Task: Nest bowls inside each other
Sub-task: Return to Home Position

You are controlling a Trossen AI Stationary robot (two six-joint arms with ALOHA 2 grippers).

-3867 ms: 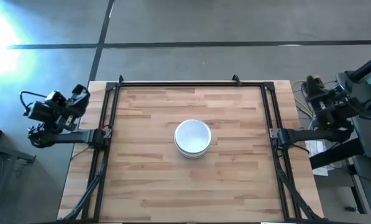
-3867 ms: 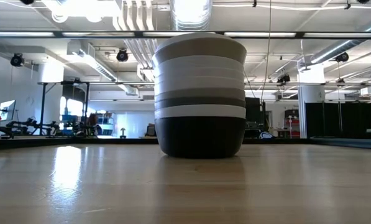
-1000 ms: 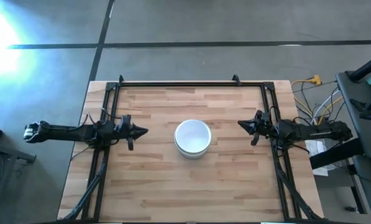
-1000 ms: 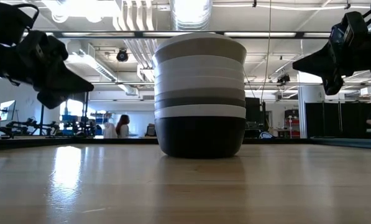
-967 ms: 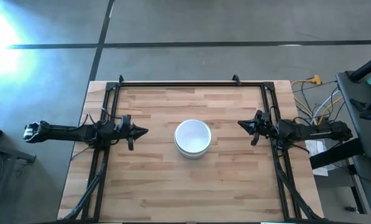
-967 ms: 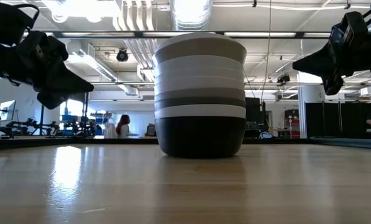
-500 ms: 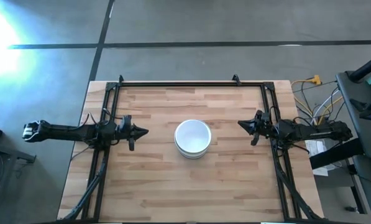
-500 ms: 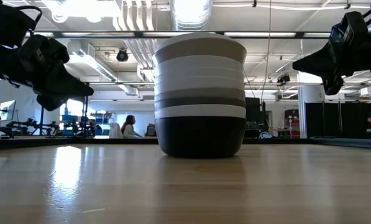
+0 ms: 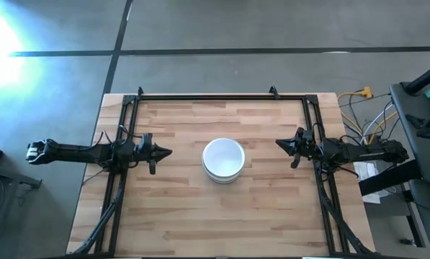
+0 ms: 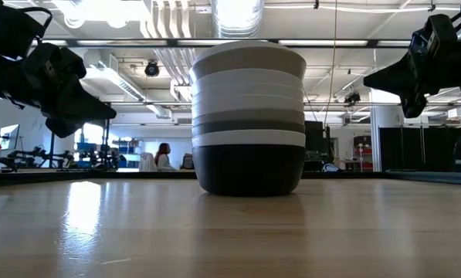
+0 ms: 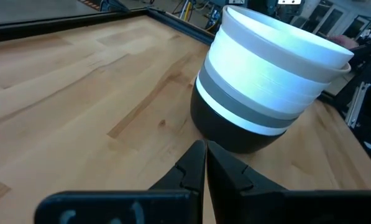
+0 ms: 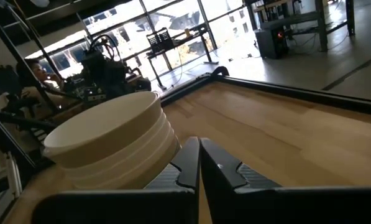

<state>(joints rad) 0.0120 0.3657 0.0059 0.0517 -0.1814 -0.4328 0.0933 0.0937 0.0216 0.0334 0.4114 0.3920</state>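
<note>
The bowls stand nested in one stack (image 9: 223, 160) at the table's middle, resting on the black bottom bowl (image 10: 249, 170), with grey and white rims above and a white bowl on top (image 11: 278, 46). My left gripper (image 9: 168, 152) hovers shut to the stack's left, above the table, fingertips pointing at it (image 11: 206, 149). My right gripper (image 9: 278, 143) hovers shut to the stack's right (image 12: 197, 144), also pointing at the stack (image 12: 107, 146). Neither touches a bowl.
A black metal frame (image 9: 200, 97) runs along the table's far, left and right sides. Bare wood lies all around the stack (image 9: 222, 216). Cables and equipment sit off the table's right edge (image 9: 366, 97). A person sits far off in the room (image 10: 162, 157).
</note>
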